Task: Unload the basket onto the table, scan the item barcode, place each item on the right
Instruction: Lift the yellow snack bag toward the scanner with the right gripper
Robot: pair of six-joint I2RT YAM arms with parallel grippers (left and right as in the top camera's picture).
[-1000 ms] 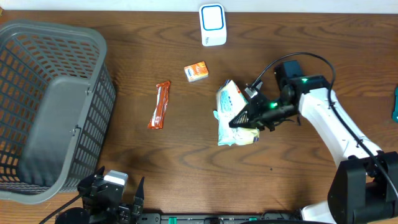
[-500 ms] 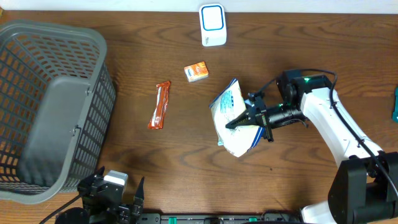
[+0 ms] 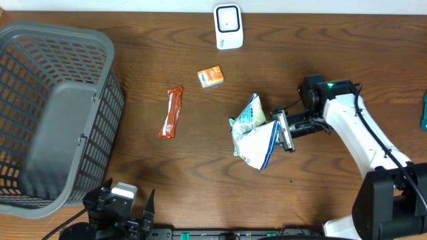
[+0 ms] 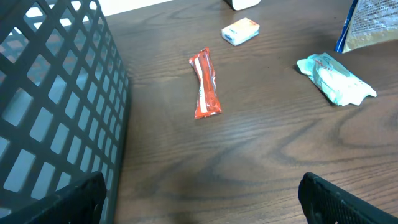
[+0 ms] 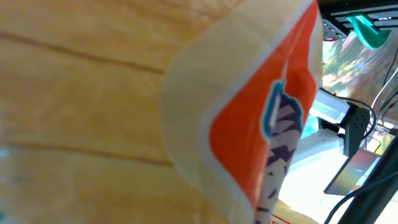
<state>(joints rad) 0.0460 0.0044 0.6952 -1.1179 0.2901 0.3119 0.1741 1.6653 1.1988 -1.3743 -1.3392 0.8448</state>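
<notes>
Your right gripper [image 3: 280, 131] is closed down on the right edge of the white and blue plastic bag [image 3: 259, 145], which sits right of centre over the wooden surface [image 3: 200, 173]. From overhead you cannot tell whether the bag's lower corner touches the surface. The jaws are plainly visible at the bag's edge there. The right wrist view gives you no help: its middle is filled by blurred tan and orange packaging [image 5: 124, 93] pressed close to the lens, with no fingers in sight. No barcode can be made out in any view.

The bag's upper left overlaps a pale teal soft packet [image 3: 244, 117]. That packet lies flat in the left wrist view, where only a blue-edged corner of the bag [image 4: 372, 22] shows, cut off at the top right.

The white box-shaped scanner [image 3: 228, 27] stands at the far edge, well apart from the bag. In the left wrist view it is cropped to a sliver.

Your left gripper [image 4: 199, 183] stands wide open and empty, low at the near edge, with only its dark fingertips [image 4: 84, 196] showing. Between it and the scanner lie a red-orange snack bar wrapper [image 3: 173, 112] and a small orange carton [image 3: 210, 77]. The grey plastic mesh basket [image 3: 63, 32] runs off the left side.
</notes>
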